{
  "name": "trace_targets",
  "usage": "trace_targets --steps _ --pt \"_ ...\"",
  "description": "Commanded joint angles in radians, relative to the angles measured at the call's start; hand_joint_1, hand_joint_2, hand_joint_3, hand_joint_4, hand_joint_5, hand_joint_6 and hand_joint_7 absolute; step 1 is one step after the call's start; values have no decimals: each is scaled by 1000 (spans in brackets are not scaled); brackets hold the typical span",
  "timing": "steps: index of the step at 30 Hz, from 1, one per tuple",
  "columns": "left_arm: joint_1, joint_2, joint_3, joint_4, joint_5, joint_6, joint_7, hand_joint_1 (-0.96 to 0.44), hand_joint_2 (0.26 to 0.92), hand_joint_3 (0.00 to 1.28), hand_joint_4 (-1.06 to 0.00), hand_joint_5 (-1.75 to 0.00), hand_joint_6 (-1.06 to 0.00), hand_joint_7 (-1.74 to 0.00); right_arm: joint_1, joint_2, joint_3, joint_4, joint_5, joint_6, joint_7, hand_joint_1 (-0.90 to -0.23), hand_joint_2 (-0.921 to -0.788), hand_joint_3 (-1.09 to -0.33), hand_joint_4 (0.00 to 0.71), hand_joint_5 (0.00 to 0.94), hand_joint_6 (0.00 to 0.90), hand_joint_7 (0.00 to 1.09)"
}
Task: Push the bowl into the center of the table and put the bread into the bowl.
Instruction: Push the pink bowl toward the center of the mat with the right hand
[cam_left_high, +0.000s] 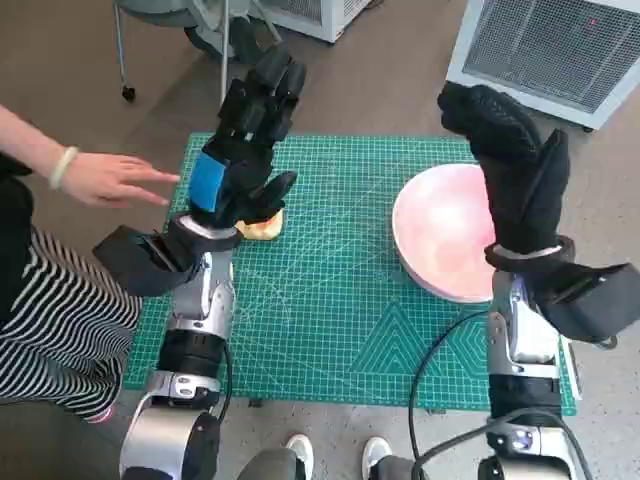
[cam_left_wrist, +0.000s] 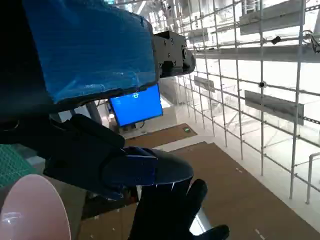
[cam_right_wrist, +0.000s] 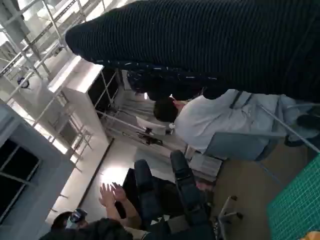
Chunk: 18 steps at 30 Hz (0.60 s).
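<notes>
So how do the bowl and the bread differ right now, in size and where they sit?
The bowl is large, round and pale pink; the bread is a small yellowish piece. The bowl sits toward the right side of the green mat, partly behind the right hand; the bread lies near the mat's left edge, mostly hidden under the left hand. Both rest on the mat, and neither hand visibly grips either.

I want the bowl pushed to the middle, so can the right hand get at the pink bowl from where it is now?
Probably yes. The right hand hangs raised over the far right edge of the pink bowl, holding nothing, and nothing lies between them. The left hand is across the mat, above the bread.
</notes>
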Motion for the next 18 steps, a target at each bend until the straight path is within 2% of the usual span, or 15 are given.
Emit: trace_targets --steps 1,18 --pt "11 3 2 -6 1 2 1 -728 921 357 -76 -2 1 -329 9 0 -2 0 -2 17 3 -688 -921 -681 146 0 37 453" --pt "16 1 3 -12 -3 5 0 -732 921 356 -76 -2 1 -329 13 3 -2 -18 3 31 2 -695 -921 -681 146 0 39 456"
